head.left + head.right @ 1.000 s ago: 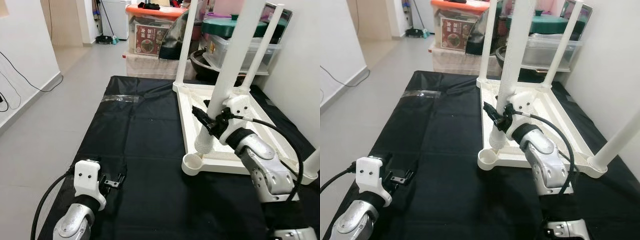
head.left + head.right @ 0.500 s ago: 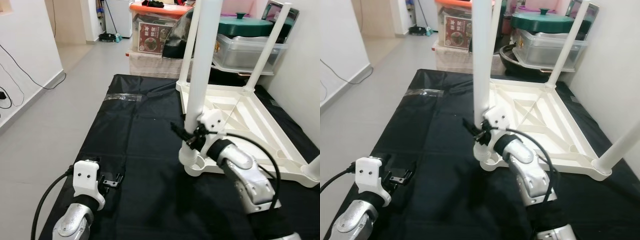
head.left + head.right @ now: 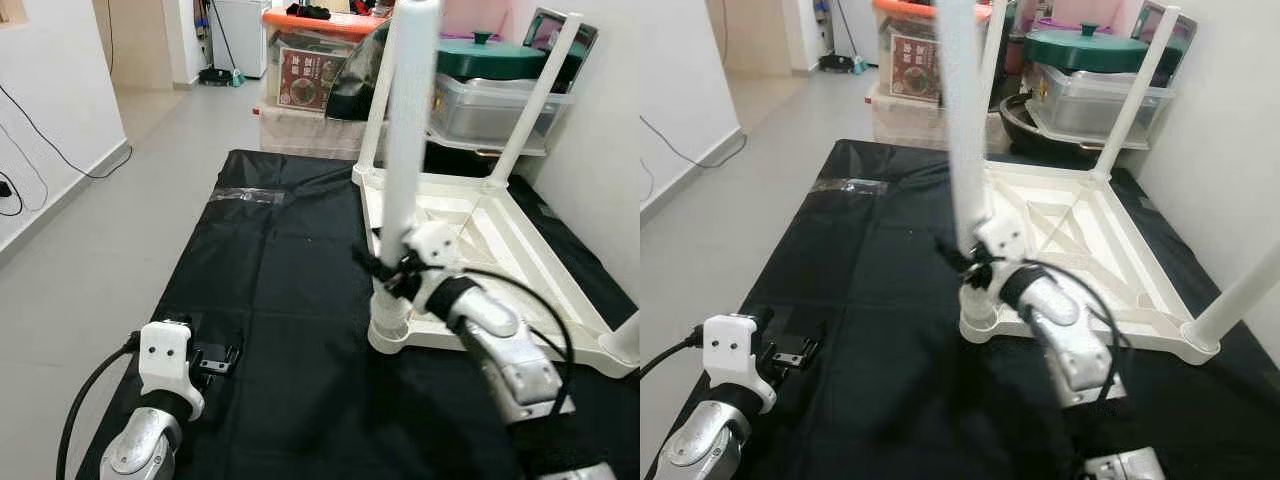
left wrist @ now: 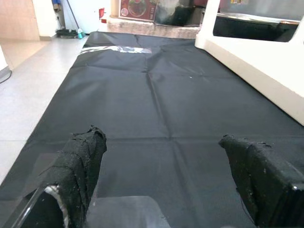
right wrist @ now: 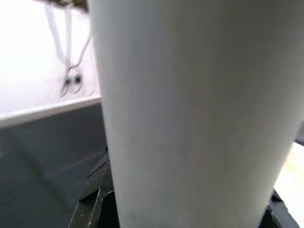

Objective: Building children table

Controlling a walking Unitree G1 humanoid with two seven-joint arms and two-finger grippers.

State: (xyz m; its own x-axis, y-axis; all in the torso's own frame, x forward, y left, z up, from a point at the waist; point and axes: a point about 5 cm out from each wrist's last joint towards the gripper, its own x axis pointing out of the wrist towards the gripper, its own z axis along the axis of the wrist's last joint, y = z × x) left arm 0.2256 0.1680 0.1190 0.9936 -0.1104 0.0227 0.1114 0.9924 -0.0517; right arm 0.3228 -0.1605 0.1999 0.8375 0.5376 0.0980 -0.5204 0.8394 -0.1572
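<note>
a black sheet (image 3: 290,300) is spread over a table top beside a pale grey floor (image 3: 90,250), with a strip of clear tape (image 3: 242,197) on its far left part; white walls run along both sides, a cable (image 3: 50,150) trails down the left wall, and at the far end stand stacked plastic storage boxes (image 3: 300,90) with an orange lid, a dark green pot lid (image 3: 492,52) on a clear bin, and a dark pan below; the white children's desk (image 3: 480,250) lies upside down on the right half of the sheet, its ribbed underside facing up and two far legs pointing upward; the right end effector (image 3: 392,272) is clamped around the lower part of a white leg (image 3: 408,150) that stands in the near left corner socket (image 3: 390,335) of the desk, and the wrist view has that leg pressed between the black fingers (image 5: 95,199); the left end effector (image 3: 215,360) rests low over the near left of the sheet with its fingers spread apart, nothing between them; compared with a second ago the leg has come from a lean over the desk's frame to near upright in the corner socket, and the right arm has swung leftward with it, while the left arm has barely shifted.
</note>
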